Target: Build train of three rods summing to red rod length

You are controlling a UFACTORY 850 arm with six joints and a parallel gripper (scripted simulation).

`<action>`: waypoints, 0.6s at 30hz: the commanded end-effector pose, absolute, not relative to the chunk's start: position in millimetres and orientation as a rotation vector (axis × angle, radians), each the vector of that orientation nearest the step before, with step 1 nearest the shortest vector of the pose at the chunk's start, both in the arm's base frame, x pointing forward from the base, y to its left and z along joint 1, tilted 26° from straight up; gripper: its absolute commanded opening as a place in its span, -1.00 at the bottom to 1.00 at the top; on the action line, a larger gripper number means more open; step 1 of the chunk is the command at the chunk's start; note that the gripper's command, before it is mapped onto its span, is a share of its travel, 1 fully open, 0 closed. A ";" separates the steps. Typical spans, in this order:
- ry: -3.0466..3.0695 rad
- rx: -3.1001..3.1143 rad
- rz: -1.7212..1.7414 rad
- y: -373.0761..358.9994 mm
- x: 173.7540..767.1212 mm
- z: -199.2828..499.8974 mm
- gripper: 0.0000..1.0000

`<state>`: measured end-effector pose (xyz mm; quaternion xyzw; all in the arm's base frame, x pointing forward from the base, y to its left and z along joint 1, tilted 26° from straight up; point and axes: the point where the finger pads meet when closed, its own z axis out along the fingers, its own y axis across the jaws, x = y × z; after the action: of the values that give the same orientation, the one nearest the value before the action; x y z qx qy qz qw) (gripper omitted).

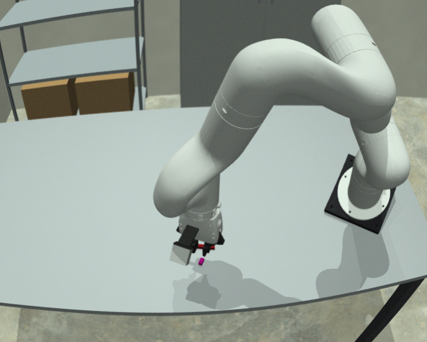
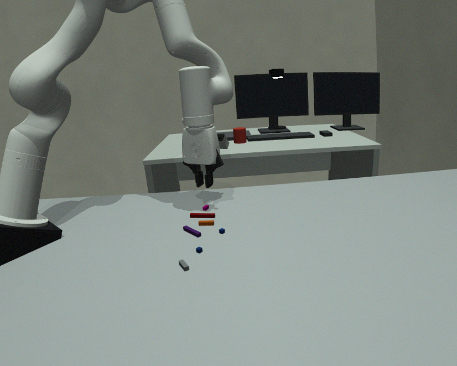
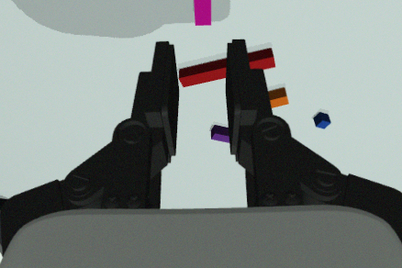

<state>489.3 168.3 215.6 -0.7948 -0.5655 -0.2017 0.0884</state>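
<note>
My gripper (image 1: 200, 249) (image 2: 203, 183) (image 3: 201, 65) hangs well above the table, fingers drawn in to a narrow gap with nothing between them. Below it lies the red rod (image 1: 212, 247) (image 2: 202, 215) (image 3: 202, 72), flat. The magenta rod (image 1: 201, 261) (image 2: 205, 207) (image 3: 202, 9) lies just beyond the red one. The orange rod (image 2: 206, 222) (image 3: 278, 97) lies parallel beside the red rod. The purple rod (image 2: 192, 231) (image 3: 220, 133) lies slanted past it. Two blue cubes (image 2: 221, 230) (image 2: 198, 249) and a grey rod (image 2: 183, 264) lie farther off; one blue cube (image 3: 322, 120) shows in the wrist view.
The arm's base (image 1: 360, 201) (image 2: 16, 223) stands on the grey table (image 1: 61, 167) (image 2: 310, 260). The table's curved front edge (image 1: 175, 312) runs close to the rods. A shelf with boxes (image 1: 76, 94) and a desk with monitors (image 2: 269, 146) stand off the table.
</note>
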 end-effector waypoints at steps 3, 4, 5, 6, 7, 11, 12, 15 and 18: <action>-1.683 -2.365 -0.603 168.7 490.1 215.4 -0.51; -1.683 -2.365 -0.603 168.8 490.2 215.0 -0.51; -1.683 -2.365 -0.603 169.0 490.3 214.5 -0.51; -1.683 -2.365 -0.603 169.0 490.3 214.5 -0.51; -1.683 -2.365 -0.603 169.0 490.3 214.5 -0.51; -1.684 -2.365 -0.603 170.0 491.0 211.8 -0.51; -1.684 -2.365 -0.603 170.4 491.2 210.9 -0.51; -1.684 -2.365 -0.603 171.6 492.0 207.8 -0.51; -1.684 -2.365 -0.603 173.0 492.9 204.0 -0.51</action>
<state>491.1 171.2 208.0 -0.7947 -0.5657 -0.2016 0.0882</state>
